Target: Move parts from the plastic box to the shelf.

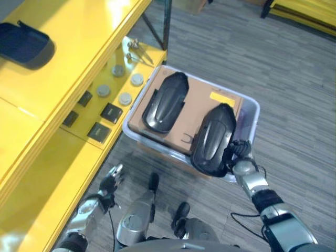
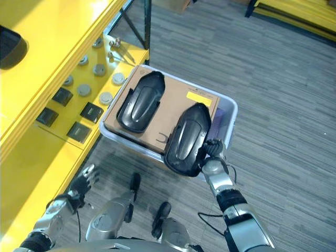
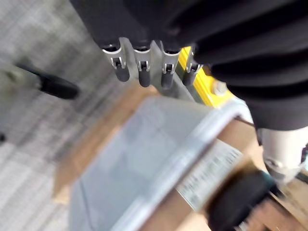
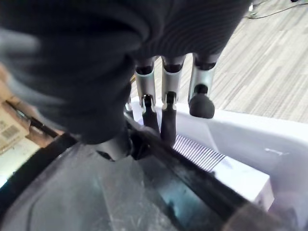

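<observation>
A pale plastic box [image 1: 253, 111] stands on a cardboard box beside the yellow shelf [image 1: 79, 47]. Another cardboard box [image 1: 198, 100] inside it carries two glossy black parts. The far part [image 1: 165, 102] lies flat on the left. The near part [image 1: 212, 139] overhangs the box's front rim, tilted up. My right hand [image 1: 240, 151] is shut on its right edge; in the right wrist view its fingers [image 4: 166, 120] curl over the part's rim [image 4: 96, 192] next to the box wall [image 4: 250, 139]. My left hand [image 1: 108, 182] hangs open, low by the shelf's edge, with fingers [image 3: 144, 67] straight.
A third black part [image 1: 23, 44] lies on the shelf's top board. The lower board holds round grey discs [image 1: 125, 98], black square pieces [image 1: 110, 113] and some bolts [image 1: 134, 48]. A dark upright post [image 1: 167, 26] stands behind the box. Grey carpet stretches to the right.
</observation>
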Available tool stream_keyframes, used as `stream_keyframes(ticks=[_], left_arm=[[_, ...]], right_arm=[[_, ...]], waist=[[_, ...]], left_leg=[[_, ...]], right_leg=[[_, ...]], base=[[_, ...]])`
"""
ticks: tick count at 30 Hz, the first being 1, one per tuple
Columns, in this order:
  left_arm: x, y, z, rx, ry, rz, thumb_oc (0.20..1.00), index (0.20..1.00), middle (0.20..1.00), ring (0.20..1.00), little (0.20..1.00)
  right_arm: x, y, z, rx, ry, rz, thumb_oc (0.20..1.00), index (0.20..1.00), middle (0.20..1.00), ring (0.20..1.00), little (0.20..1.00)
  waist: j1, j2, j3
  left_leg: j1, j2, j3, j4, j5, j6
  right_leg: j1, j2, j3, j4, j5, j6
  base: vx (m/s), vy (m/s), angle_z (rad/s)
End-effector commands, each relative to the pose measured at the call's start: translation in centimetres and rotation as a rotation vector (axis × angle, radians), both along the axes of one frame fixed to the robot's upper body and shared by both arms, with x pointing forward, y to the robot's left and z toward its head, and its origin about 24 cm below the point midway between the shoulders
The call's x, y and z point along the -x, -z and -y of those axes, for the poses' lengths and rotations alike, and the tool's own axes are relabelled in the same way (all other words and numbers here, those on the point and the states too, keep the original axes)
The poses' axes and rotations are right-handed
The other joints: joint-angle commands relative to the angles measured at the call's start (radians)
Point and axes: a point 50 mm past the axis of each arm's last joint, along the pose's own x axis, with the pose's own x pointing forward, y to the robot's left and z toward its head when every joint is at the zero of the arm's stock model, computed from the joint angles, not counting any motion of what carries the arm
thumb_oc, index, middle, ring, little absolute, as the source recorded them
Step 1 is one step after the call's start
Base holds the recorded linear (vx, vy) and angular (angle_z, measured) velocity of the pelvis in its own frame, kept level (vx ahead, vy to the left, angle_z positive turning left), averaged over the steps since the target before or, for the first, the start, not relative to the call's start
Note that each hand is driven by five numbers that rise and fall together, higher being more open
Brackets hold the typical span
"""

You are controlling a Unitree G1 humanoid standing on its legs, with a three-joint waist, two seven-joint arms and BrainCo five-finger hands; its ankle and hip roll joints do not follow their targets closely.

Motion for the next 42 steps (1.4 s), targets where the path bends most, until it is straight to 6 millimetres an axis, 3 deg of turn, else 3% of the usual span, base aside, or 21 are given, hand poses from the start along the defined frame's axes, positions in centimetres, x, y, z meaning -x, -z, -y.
stream_keyframes(ticks=[1,2,5,7,8,11,13,20,34,42], left_arm=[[-1.0,-2.2,1.4,0.108,0.057,0.082,1.000,1.000,1.000,1.000,1.000],[-1.8,-4.2,2.0,0.141,0.087,0.152,1.000,1.000,1.000,1.000,1.000],[-3.2,-7.5,3.2,0.187,0.136,0.241,1.000,1.000,1.000,1.000,1.000],[-3.5,-7.9,3.6,0.202,0.148,0.250,1.000,1.000,1.000,1.000,1.000],[-4.3,-8.8,4.9,0.245,0.198,0.240,1.000,1.000,1.000,1.000,1.000],[-4.8,-8.5,6.7,0.287,0.243,0.142,1.000,1.000,1.000,1.000,1.000],[-5.6,-7.5,8.1,0.218,0.279,0.038,1.000,1.000,1.000,1.000,1.000],[-6.7,-5.9,9.8,0.166,0.325,-0.093,1.000,1.000,1.000,1.000,1.000],[-7.5,-9.4,16.7,0.307,0.496,-0.054,1.000,1.000,1.000,1.000,1.000],[-6.4,-9.8,19.1,0.204,0.655,-0.001,1.000,1.000,1.000,1.000,1.000]], right_arm=[[-0.8,-3.8,1.6,0.086,0.009,0.201,0.200,0.200,0.200,0.200,0.200],[-0.8,-4.6,1.7,0.097,0.002,0.232,0.200,0.200,0.200,0.200,0.200],[-1.0,-6.0,0.9,0.102,-0.050,0.268,0.200,0.200,0.200,0.200,0.200],[-1.1,-6.2,0.7,0.099,-0.062,0.273,0.200,0.200,0.200,0.200,0.200],[-1.5,-6.4,0.0,0.104,-0.104,0.273,0.200,0.200,0.200,0.200,0.200],[-2.2,-6.6,-1.0,0.114,-0.163,0.269,0.200,0.200,0.200,0.200,0.200],[-3.4,-7.4,-2.5,0.135,-0.245,0.265,0.200,0.200,0.200,0.200,0.200],[-5.2,-8.3,-5.1,0.173,-0.362,0.222,0.200,0.200,0.200,0.200,0.200],[-6.8,-6.5,-10.8,0.130,-0.512,0.133,0.200,0.200,0.200,0.200,0.200],[-7.0,-6.3,-12.5,0.141,-0.542,0.134,0.200,0.200,0.200,0.200,0.200]], waist=[[0.009,-0.009,-0.073],[0.003,-0.008,-0.093],[-0.021,-0.008,-0.144],[-0.026,-0.008,-0.153],[-0.044,-0.008,-0.179],[-0.064,-0.009,-0.203],[-0.086,-0.009,-0.228],[-0.109,-0.010,-0.258],[-0.116,-0.014,-0.281],[-0.116,-0.016,-0.281]], left_leg=[[0.027,0.021,0.014,0.059,-0.116,-0.010],[0.047,0.024,0.017,0.052,-0.118,-0.011],[0.091,0.033,0.031,0.042,-0.124,-0.013],[0.103,0.035,0.035,0.037,-0.125,-0.013],[0.129,0.038,0.045,0.026,-0.128,-0.015],[0.154,0.043,0.062,0.016,-0.130,-0.016],[0.173,0.044,0.078,0.008,-0.133,-0.016],[0.192,0.041,0.096,0.006,-0.141,-0.015],[0.205,0.030,0.094,0.006,-0.151,-0.010],[0.207,0.027,0.088,0.001,-0.151,-0.008]], right_leg=[[-0.052,-0.093,0.039,-0.129,0.214,0.082],[-0.038,-0.090,0.041,-0.134,0.214,0.081],[-0.007,-0.079,0.056,-0.141,0.208,0.076],[0.000,-0.076,0.061,-0.144,0.207,0.075],[0.017,-0.068,0.073,-0.154,0.206,0.074],[0.030,-0.061,0.087,-0.163,0.206,0.074],[0.036,-0.054,0.103,-0.170,0.208,0.076],[0.039,-0.052,0.120,-0.171,0.209,0.080],[0.041,-0.054,0.128,-0.172,0.213,0.084],[0.039,-0.053,0.128,-0.172,0.213,0.086]], base=[[0.10,-0.041,-0.15],[0.12,-0.047,-0.20],[0.13,-0.041,-0.26],[0.11,-0.031,-0.23],[0.09,-0.033,-0.25],[0.08,-0.031,-0.19],[0.07,-0.023,-0.25],[0.04,0.000,-0.11],[0.03,0.000,0.00],[0.00,0.000,0.00]])
